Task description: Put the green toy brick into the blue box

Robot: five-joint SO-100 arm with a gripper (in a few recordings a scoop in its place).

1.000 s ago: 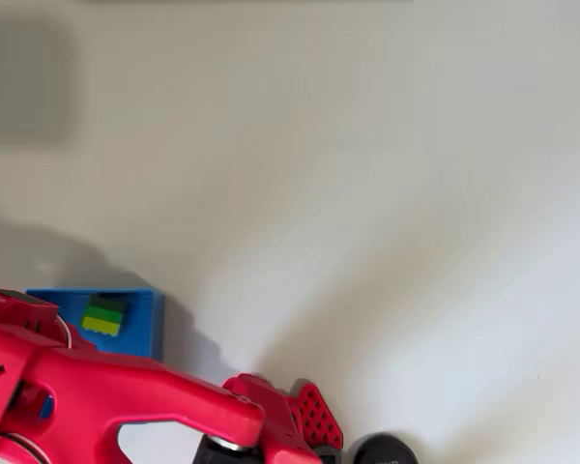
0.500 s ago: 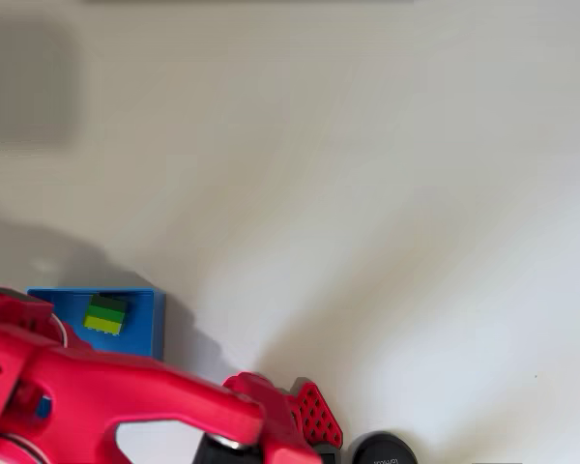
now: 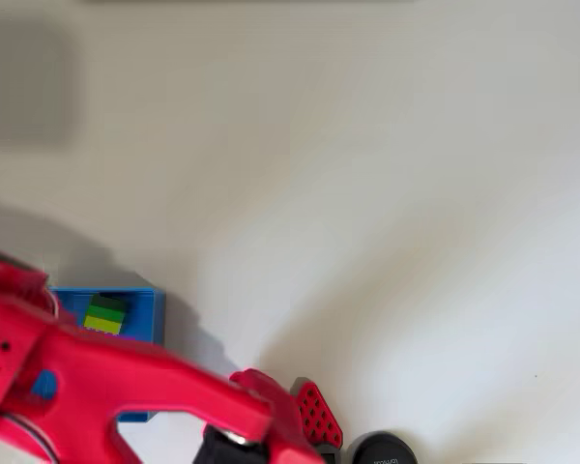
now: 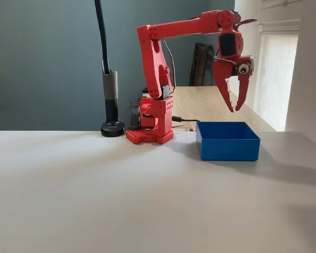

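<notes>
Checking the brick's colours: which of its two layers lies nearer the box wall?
The darker green layer; the lime layer lies toward the red arm.

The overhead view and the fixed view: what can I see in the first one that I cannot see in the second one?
The overhead view alone shows the green toy brick lying inside the blue box. The fixed view alone shows the gripper closed, empty, hanging above the box, plus a black pole to the left of the arm's base. Both show the blue box, the red arm and the white table.
</notes>
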